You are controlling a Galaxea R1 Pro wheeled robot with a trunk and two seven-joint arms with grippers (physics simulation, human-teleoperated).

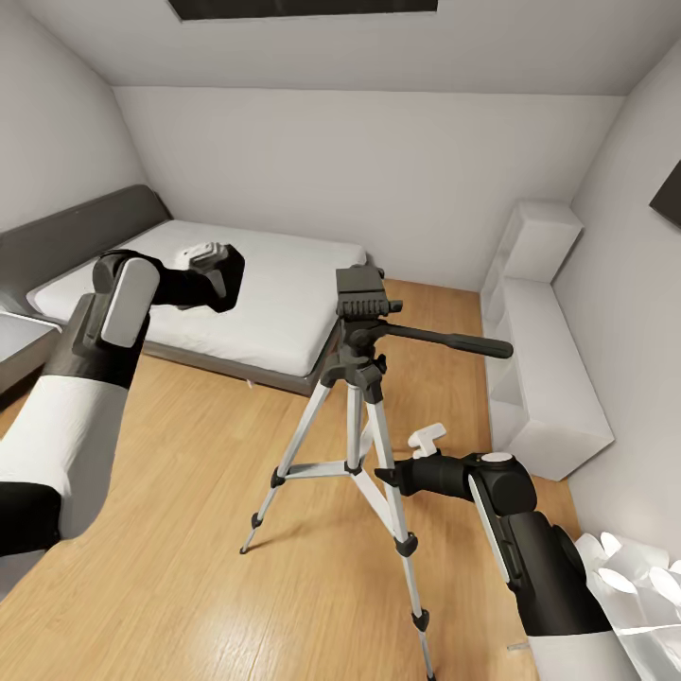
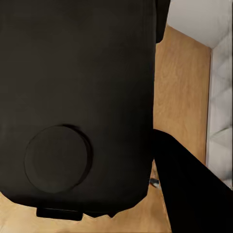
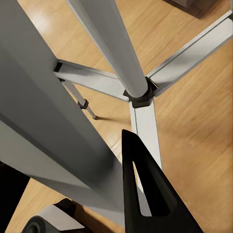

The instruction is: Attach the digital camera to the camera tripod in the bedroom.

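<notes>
Your left gripper hangs raised over the bed, clamped on the digital camera. Head view: right gripper sits at a leg of the camera tripod. Left wrist: camera body between fingers. Right wrist: leg passes between the fingers; grip state unclear.

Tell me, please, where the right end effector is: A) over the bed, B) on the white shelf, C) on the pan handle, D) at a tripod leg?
D: the right end effector sits low against a silver leg of the tripod, and the right wrist view has that leg between its fingers.
</notes>
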